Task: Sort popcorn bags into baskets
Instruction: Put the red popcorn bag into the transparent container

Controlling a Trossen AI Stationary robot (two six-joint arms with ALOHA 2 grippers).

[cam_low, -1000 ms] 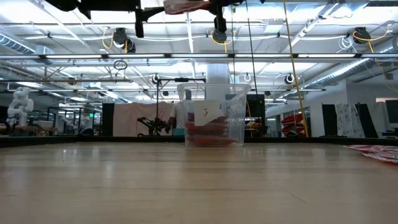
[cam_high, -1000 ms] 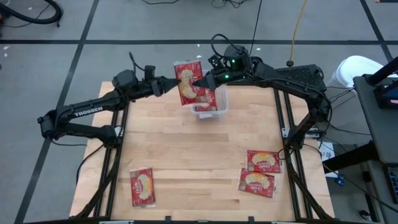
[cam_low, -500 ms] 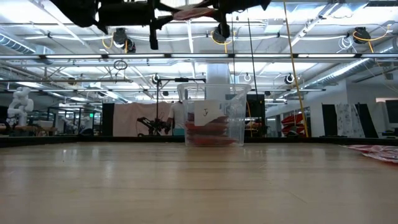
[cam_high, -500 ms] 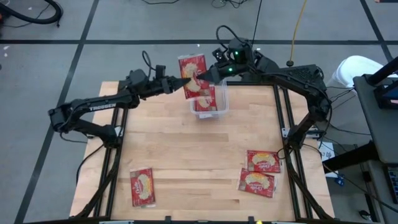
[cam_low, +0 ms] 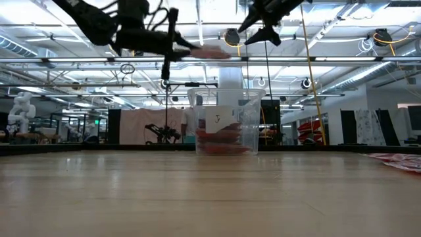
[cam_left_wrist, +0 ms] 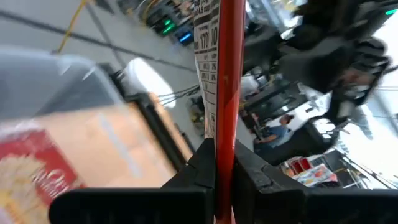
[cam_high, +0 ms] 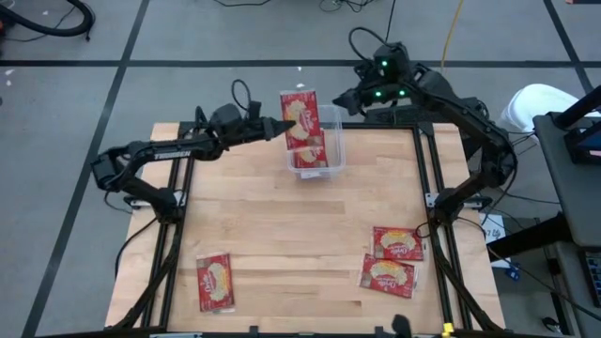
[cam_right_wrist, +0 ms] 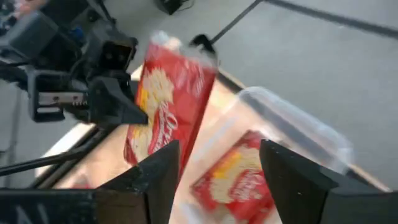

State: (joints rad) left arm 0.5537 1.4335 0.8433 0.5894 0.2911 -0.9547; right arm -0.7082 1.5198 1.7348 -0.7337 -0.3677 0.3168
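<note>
One popcorn bag (cam_high: pixel 300 115) is held flat in the air by the left gripper (cam_high: pixel 279 128), clamped at one edge, directly above the clear plastic basket (cam_high: pixel 331 171) that stands at the far middle of the wooden table (cam_high: pixel 282 235). From the left wrist view the bag (cam_left_wrist: pixel 222 74) is seen edge-on, pinched tight between the two dark fingers (cam_left_wrist: pixel 199 167). In the low view the same bag (cam_low: pixel 209 54) is seen well above the basket's rim (cam_low: pixel 227 93), carried level by the left gripper (cam_low: pixel 187 47).

At least one more red packet (cam_high: pixel 313 152) is already lodged inside the basket, seen through its clear wall in the low view (cam_low: pixel 222 141) and in the right wrist view (cam_right_wrist: pixel 239 177). The right gripper (cam_high: pixel 346 99) is moving in the air just beyond the table's far edge, to the right of the raised bag; its fingers (cam_right_wrist: pixel 149 180) are spread wide with nothing between them, and the held bag (cam_right_wrist: pixel 168 106) is apart from them.

Three further bags are left lying on the table near its front edge: one near the left corner (cam_high: pixel 215 282), and two just beside each other on the right (cam_high: pixel 398 244) (cam_high: pixel 389 276). A strip of one of these is caught at the right edge of the low view (cam_low: pixel 398 160).
</note>
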